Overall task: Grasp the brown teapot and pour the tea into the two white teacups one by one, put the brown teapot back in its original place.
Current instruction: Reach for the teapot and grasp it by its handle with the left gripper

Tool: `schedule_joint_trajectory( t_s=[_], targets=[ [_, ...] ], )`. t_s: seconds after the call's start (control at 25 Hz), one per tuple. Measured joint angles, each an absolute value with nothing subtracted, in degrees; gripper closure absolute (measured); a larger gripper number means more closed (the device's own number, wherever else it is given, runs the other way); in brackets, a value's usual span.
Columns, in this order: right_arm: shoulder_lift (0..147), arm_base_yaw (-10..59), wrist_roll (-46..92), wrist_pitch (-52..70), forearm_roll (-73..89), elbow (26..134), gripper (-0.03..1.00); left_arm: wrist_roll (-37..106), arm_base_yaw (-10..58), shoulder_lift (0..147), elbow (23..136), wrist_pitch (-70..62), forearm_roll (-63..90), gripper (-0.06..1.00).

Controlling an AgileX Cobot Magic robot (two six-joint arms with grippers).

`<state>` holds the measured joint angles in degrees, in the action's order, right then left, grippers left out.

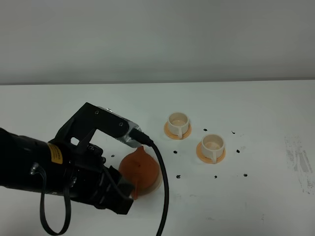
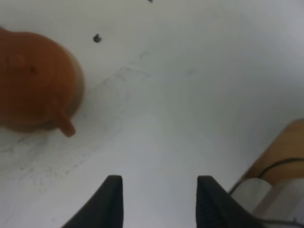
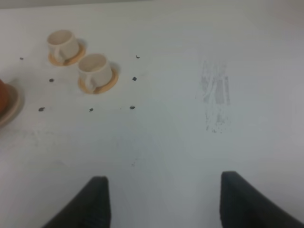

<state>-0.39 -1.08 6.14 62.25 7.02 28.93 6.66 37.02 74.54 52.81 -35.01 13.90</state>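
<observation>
The left arm [image 1: 29, 162] reaches in low from the left edge of the high view toward the middle. The left gripper [image 2: 159, 202] has its jaws spread apart, holding nothing. The right gripper [image 3: 166, 202] likewise stands wide and empty.

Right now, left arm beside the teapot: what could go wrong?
1. The teapot sits off to one side of the open left gripper, not between its fingers; closing here likely misses or nudges it.
2. The far cup and near cup stand close together; a pour may splash the neighbour.
</observation>
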Motion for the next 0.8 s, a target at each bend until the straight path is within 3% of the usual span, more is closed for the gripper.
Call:
schedule_joint_trajectory(
  t_s=[0.28,0.8],
  targets=[
    [-0.39,-1.1,6.14,62.25,7.02,28.93,0.45,-14.25,37.02,74.54,52.81,-35.87,-0.96,0.61],
    [-0.39,-1.1,6.07,62.25,7.02,28.93,0.45,-28.34,39.43,74.61,48.89,-37.45,0.41,0.62]
  ],
)
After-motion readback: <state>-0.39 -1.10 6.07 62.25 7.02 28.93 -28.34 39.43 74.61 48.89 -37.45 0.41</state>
